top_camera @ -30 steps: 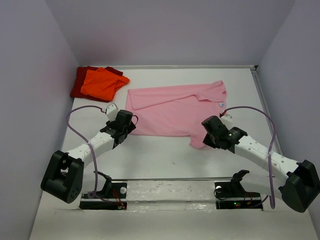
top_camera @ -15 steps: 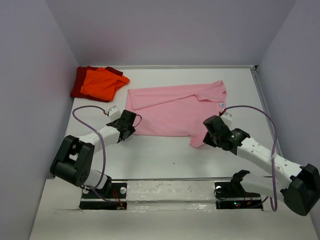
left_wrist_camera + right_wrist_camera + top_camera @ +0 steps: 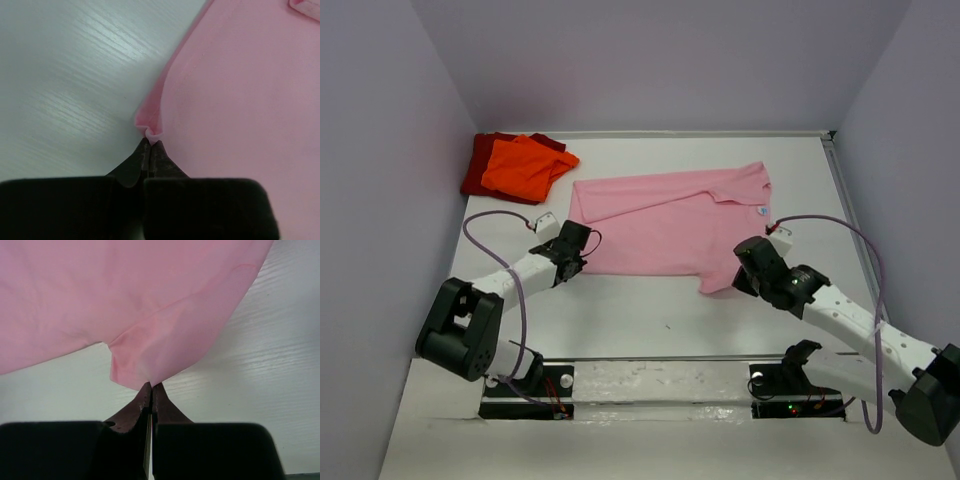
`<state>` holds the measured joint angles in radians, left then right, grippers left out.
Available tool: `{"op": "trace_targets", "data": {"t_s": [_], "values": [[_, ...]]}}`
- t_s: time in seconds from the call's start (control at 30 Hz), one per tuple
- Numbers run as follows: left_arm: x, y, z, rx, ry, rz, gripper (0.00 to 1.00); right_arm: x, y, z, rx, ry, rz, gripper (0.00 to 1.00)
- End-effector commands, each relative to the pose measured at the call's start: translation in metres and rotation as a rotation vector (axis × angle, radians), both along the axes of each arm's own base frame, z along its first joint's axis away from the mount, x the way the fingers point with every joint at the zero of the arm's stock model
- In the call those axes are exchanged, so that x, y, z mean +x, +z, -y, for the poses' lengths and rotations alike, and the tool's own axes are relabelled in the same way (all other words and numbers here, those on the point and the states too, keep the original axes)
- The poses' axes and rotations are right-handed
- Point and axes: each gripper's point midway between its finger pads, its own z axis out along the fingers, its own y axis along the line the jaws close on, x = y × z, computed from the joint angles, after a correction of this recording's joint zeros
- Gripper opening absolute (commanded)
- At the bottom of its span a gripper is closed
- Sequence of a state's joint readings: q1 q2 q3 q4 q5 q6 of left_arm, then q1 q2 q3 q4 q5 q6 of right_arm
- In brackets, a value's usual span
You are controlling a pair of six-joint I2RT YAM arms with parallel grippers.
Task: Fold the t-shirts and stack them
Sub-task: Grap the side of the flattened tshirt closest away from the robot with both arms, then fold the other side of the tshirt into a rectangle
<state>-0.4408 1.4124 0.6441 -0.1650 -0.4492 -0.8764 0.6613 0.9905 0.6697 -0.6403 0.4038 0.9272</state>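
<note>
I see the light pink cloth t-shirt [image 3: 670,225] spread flat mid-way across the white worktop [image 3: 650,315]. The left pincer [image 3: 150,145] is closed, pinching its near-left hem corner. The right pincer [image 3: 151,386] is closed on its near-right sleeve tip. The bright orange cloth shirt [image 3: 525,165] lies partly on the dark red cloth shirt [image 3: 478,165], far left.

The left arm [image 3: 515,273] and the right arm [image 3: 855,320] are white tubes with chunky black joints, and each has a rounded white base on a flat black plate [image 3: 458,330]. A thin purple cable [image 3: 466,232] loops along each arm. The left gripper [image 3: 150,144] and right gripper [image 3: 151,386] have dark pointed fingers [image 3: 132,167] on a wide black block.
</note>
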Motion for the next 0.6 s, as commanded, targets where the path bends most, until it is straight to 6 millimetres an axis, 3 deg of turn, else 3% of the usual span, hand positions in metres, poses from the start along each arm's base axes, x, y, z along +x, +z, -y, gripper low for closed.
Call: {"op": "trace_targets", "data": {"t_s": [0.0, 0.2, 0.37, 0.4, 0.47, 0.5, 0.57], "values": [[0.001, 0.032, -0.008, 0.031, -0.035, 0.074, 0.0, 0.017, 0.038, 0.029, -0.079, -0.082, 0.161, 0.0], [0.015, 0.076, 0.002, 0.002, -0.104, 0.184, 0.0, 0.051, 0.09, 0.052, -0.26, -0.149, 0.28, 0.0], [0.022, 0.088, 0.007, -0.002, -0.129, 0.197, 0.0, 0.1, 0.12, 0.056, -0.314, -0.176, 0.337, 0.0], [0.025, 0.088, 0.008, -0.004, -0.133, 0.202, 0.0, 0.11, 0.115, 0.055, -0.328, -0.168, 0.32, 0.0], [0.03, 0.089, 0.012, -0.006, -0.144, 0.197, 0.0, 0.131, 0.126, 0.057, -0.324, -0.187, 0.335, 0.0], [0.035, 0.094, 0.013, -0.008, -0.144, 0.207, 0.0, 0.141, 0.116, 0.056, -0.349, -0.185, 0.307, 0.0], [0.039, 0.095, 0.015, -0.003, -0.149, 0.203, 0.0, 0.155, 0.125, 0.051, -0.365, -0.179, 0.324, 0.0]]}}
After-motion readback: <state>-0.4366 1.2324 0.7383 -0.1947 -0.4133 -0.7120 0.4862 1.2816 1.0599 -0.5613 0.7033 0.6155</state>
